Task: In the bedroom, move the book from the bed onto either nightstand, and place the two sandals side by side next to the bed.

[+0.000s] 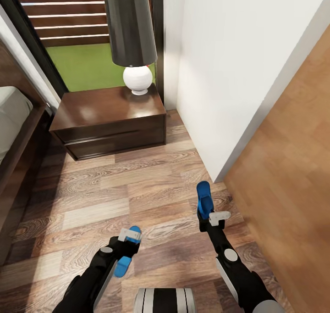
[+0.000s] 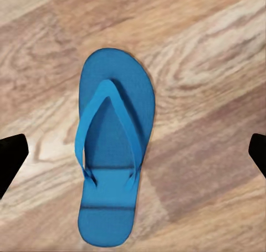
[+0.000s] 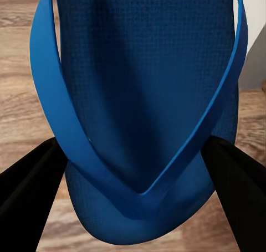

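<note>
Two sandals: one [image 2: 113, 152] flat on floor [image 2: 210, 52], below and between left fingers [image 2: 11, 158], which stand wide apart, not touching it. Other sandal [image 3: 144, 97] clamped between right fingers [image 3: 30, 196], toe end nearest fingers. Nightstand [image 1: 110, 120] ahead, beside bed [image 1: 13, 134].

Wood-plank floor [image 1: 105, 198], white wall [image 1: 229, 65], dark-shaded lamp [image 1: 132, 42] with white base, window [image 1: 87, 51] onto grass and slatted fence

Head camera downward; wrist cameras close (shared floor [image 1: 114, 198])
</note>
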### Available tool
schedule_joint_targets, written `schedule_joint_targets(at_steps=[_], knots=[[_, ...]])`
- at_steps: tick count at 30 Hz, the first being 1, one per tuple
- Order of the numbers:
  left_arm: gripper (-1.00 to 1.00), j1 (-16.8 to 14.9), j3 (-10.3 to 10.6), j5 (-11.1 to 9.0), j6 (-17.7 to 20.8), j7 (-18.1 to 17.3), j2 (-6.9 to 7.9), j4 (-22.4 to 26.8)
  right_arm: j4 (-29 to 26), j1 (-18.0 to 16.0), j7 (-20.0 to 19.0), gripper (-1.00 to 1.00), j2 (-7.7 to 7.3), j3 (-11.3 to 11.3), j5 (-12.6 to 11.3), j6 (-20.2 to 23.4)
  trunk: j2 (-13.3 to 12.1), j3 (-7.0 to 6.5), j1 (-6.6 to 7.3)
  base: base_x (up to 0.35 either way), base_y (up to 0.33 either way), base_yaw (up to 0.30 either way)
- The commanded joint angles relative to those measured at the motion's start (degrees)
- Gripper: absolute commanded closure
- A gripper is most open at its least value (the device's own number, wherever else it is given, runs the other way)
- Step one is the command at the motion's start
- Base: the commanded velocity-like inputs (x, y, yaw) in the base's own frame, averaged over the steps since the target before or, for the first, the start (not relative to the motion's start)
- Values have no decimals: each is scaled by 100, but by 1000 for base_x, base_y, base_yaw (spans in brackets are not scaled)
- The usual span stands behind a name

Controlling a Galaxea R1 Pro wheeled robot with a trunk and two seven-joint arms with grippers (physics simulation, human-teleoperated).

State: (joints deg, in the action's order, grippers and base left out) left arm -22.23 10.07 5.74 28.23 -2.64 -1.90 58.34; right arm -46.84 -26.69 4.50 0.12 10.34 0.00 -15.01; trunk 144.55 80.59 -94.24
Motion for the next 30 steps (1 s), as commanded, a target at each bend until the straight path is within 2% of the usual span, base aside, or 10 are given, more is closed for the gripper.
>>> schedule_joint_targets(at_steps=[1, 6, 30], knots=[[-100, -1, -8, 60, 26, -27, 2, 11, 4, -3, 42, 100, -1, 21, 0, -13, 1, 4, 1, 0, 0, 0], [-100, -1, -28, 66, 25, 16, 23, 17, 13, -3, 42, 100, -3, 21, 0, -17, 1, 4, 1, 0, 0, 0], [-100, -1, 4, 64, 25, 20, 2, -13, 25, -3, 42, 100, -1, 21, 17, -16, 33, 535, -61, 0, 0, 0]])
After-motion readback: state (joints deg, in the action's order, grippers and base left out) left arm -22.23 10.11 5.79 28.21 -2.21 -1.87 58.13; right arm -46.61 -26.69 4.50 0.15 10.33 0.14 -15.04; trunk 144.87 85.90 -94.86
